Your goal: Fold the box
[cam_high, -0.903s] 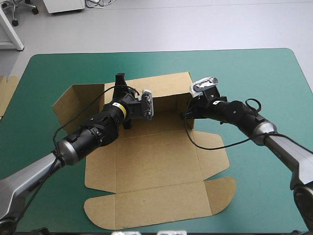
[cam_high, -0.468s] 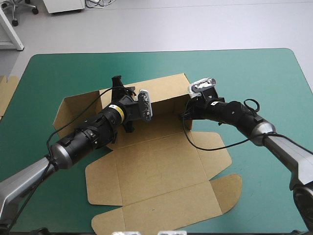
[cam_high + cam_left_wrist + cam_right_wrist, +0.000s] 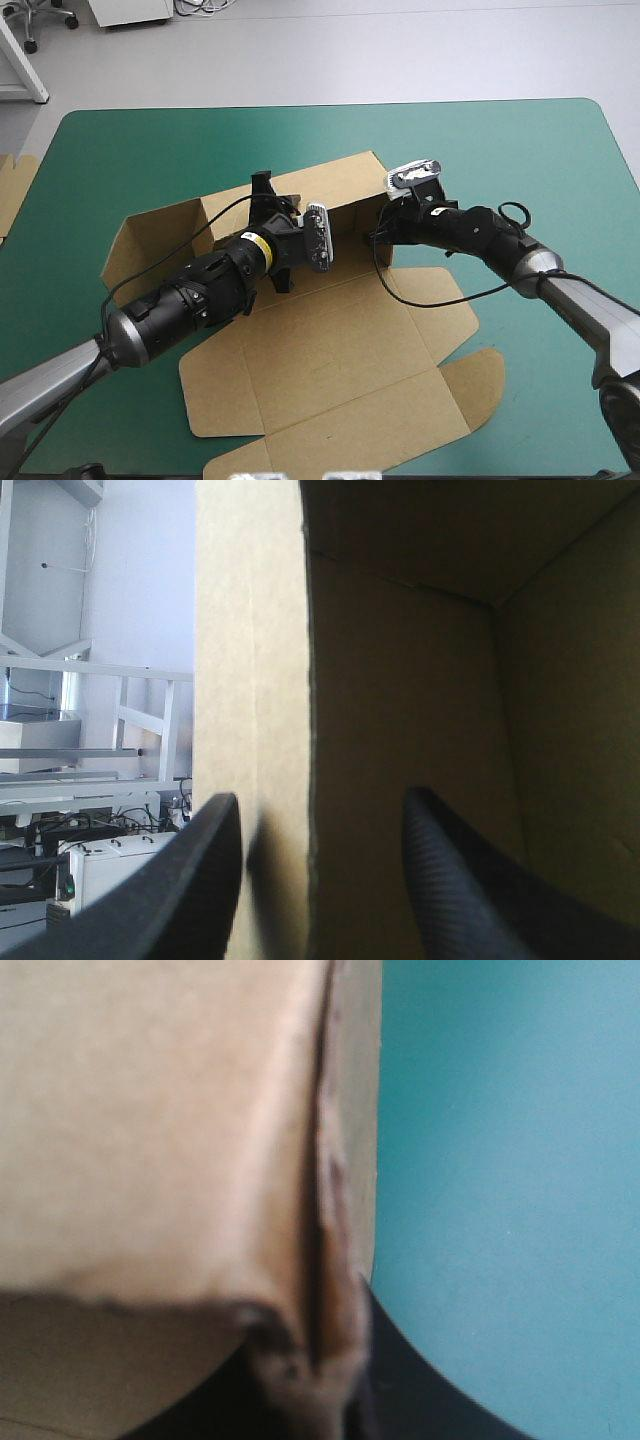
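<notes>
Raising the walls: the box (image 3: pixel 330 340), central on the surface (image 3: pixel 520 150), has its rear wall upright; right gripper (image 3: pixel 378 232) jaws clamp that wall's end, left gripper (image 3: pixel 315 805) jaws stand apart astride its rim, likely needing closure next.

Brown box (image 3: pixel 330 350): far walls raised, lid flat.

The box (image 3: pixel 330 350) takes up the middle of the teal-green tabletop (image 3: pixel 520 150), and its raised rear and left walls bar any low pass from the far side. The left end effector (image 3: pixel 263 185), fingers apart, straddles the rear wall. The right end effector (image 3: pixel 378 232) pinches the right corner. Bare cover lies open beyond and to both sides, except for spare board (image 3: pixel 12 195) at the left edge.
</notes>
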You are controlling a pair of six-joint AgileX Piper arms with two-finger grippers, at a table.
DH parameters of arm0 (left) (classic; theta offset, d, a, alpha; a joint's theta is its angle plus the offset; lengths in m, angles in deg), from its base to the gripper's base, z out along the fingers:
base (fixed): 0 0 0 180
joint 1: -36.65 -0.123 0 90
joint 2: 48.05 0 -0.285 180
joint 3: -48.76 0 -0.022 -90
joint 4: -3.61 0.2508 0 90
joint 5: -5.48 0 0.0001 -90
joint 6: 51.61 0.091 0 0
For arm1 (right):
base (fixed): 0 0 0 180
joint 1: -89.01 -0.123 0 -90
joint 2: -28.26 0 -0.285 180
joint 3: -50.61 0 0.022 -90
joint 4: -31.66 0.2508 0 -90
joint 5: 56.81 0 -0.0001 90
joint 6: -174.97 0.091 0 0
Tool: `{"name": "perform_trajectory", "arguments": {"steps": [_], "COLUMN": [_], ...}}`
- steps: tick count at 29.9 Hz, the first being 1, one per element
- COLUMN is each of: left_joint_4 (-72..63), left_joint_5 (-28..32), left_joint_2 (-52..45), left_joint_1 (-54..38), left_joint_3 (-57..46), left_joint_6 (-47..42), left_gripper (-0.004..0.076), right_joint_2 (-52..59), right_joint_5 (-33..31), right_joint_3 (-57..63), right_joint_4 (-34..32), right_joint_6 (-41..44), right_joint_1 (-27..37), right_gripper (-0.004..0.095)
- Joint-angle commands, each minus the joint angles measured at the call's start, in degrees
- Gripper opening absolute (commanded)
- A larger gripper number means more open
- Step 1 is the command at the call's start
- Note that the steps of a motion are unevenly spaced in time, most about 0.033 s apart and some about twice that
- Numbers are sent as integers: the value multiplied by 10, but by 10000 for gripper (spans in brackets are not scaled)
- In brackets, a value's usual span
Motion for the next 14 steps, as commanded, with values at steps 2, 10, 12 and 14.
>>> {"name": "perform_trajectory", "arguments": {"steps": [2,10,12,14], "left_joint_4": [1,-43,-41,-42], "left_joint_5": [4,-1,-1,-7], "left_joint_2": [-36,-79,-86,-87], "left_joint_1": [4,25,42,59], "left_joint_3": [14,14,14,18], "left_joint_6": [-10,-4,-4,-5], "left_gripper": [364,364,364,364], "right_joint_2": [24,24,24,24], "right_joint_5": [1,9,11,11], "right_joint_3": [-18,-18,-18,-18], "right_joint_4": [21,17,17,16], "right_joint_6": [16,31,34,34], "right_joint_1": [-2,-2,-2,-2], "right_gripper": [-15,-15,-15,-15]}}
